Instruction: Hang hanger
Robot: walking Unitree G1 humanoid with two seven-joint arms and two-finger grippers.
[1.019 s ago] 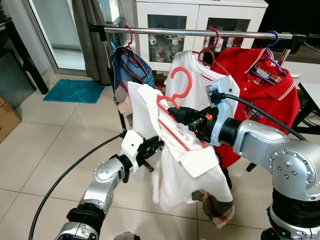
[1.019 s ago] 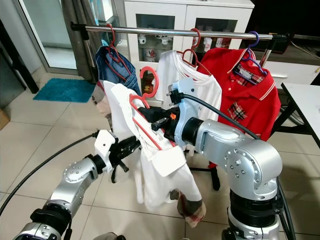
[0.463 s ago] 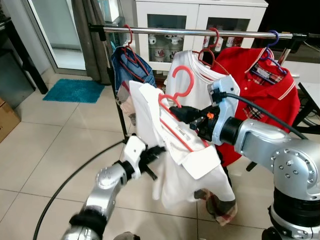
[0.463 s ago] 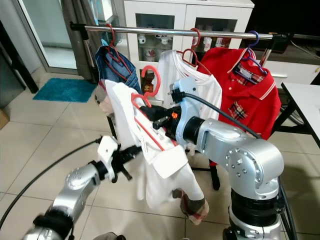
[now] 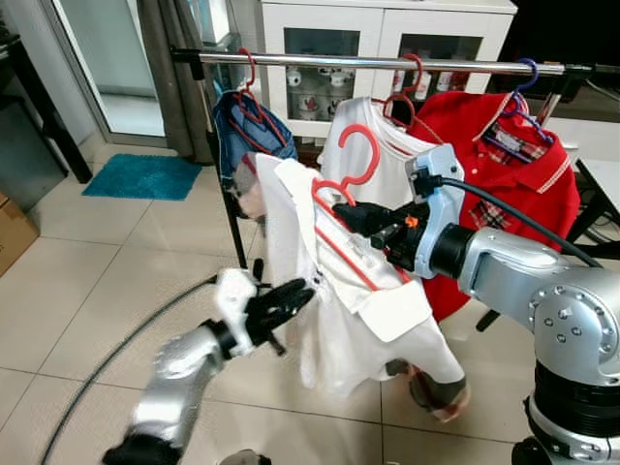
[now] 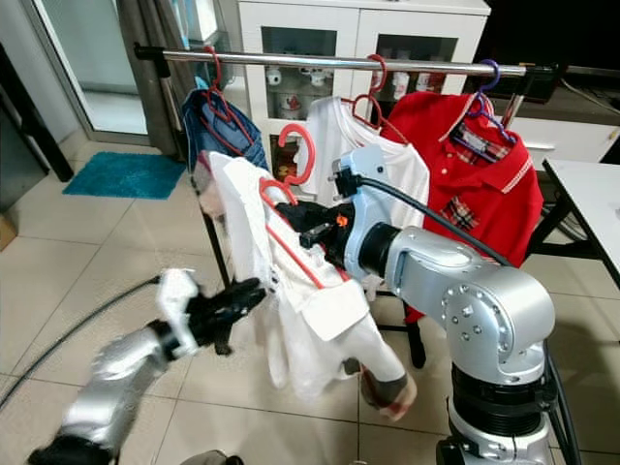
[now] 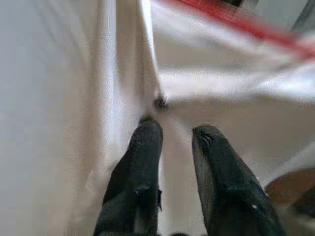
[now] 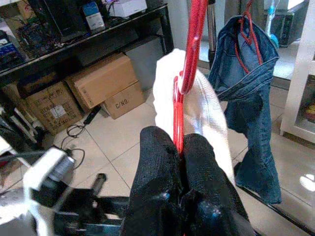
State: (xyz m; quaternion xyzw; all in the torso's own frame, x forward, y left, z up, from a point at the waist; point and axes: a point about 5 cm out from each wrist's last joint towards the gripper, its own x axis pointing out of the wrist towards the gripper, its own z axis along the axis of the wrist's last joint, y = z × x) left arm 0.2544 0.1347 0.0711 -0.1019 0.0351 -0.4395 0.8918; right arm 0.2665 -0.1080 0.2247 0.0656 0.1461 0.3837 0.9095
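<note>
Leftmost, a teal rug (image 5: 145, 175) lies on the tiled floor (image 5: 87, 281). Next, the left pincer (image 5: 291, 296), motion-blurred, has its fingers slightly apart with nothing between them, tips touching the white shirt (image 5: 329, 300). That shirt drapes over the red hanger (image 5: 344, 184), hiding most of its frame. The right pincer (image 5: 360, 218) is clamped on the hanger below its hook, beneath the rail (image 5: 387, 63), which carries a denim garment (image 5: 254, 136), another white shirt and a red polo (image 5: 504, 184).
</note>
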